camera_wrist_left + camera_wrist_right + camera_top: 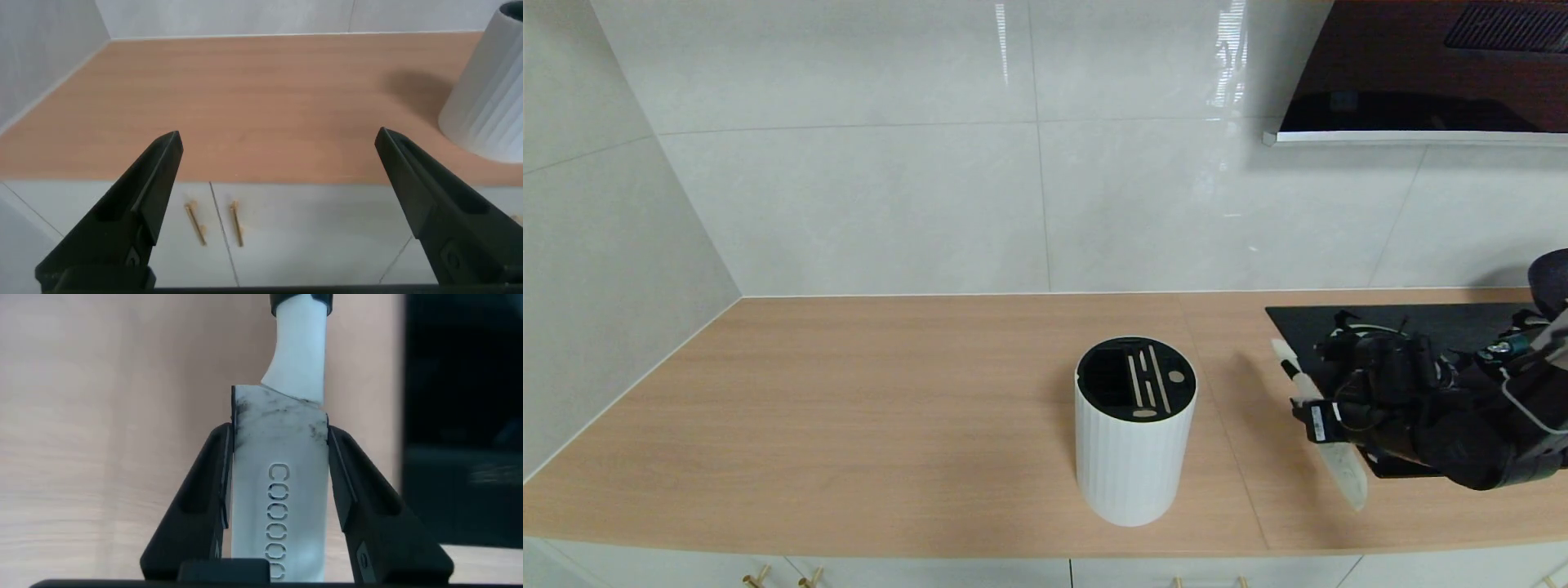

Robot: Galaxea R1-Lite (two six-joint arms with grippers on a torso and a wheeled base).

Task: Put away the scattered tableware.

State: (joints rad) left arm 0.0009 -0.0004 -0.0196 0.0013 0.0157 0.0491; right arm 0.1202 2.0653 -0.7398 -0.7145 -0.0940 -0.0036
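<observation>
A white knife (1344, 475) with a pale handle lies lengthwise at the counter's right, beside the cooktop's left edge. My right gripper (1319, 418) is shut on its blade. In the right wrist view the blade (286, 384) sits squeezed between both fingers (208, 498) of the right gripper (279, 438). I cannot tell whether the knife rests on the counter or hangs just above it. A white ribbed holder (1131, 445) with a black slotted top stands mid-counter, left of the knife. My left gripper (278, 139) is open and holds nothing, at the counter's front edge, with the holder (490, 90) off to one side.
A black cooktop (1421, 322) is set into the wooden counter (890, 408) at the right, under a dark range hood (1421, 73). Tiled walls close the back and left. Below the front edge are cabinet doors with brass handles (196, 224).
</observation>
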